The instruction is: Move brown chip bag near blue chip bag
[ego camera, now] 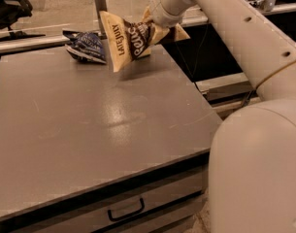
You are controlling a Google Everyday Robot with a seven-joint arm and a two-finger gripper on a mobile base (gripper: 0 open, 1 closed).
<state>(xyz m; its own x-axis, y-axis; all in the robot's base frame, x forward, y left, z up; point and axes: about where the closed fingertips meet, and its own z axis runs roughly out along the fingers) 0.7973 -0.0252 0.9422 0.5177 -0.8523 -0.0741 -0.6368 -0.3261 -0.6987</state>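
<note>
While aloft, gripper's point(156, 27) brown bag point(129, 39) down-left.

Cream-white gripper point(157, 30), raised over the far edge of the worktop point(89, 130), its pale fingers point(159, 24) clamped on the brown chip bag point(133, 38). The bag has a dark brown middle with white lettering right at the fingers, cream-yellow ends either side of them, and dark "LATE JULY" lettering on the cream end farthest from the fingers. Just past that end, the blue chip bag point(87, 46) is dark navy with faint pale lettering. Below the fingers the worktop is plain grey with a pale sheen. The arm point(244, 28) behind the fingers is cream-white, dotted with small dark holes
</note>
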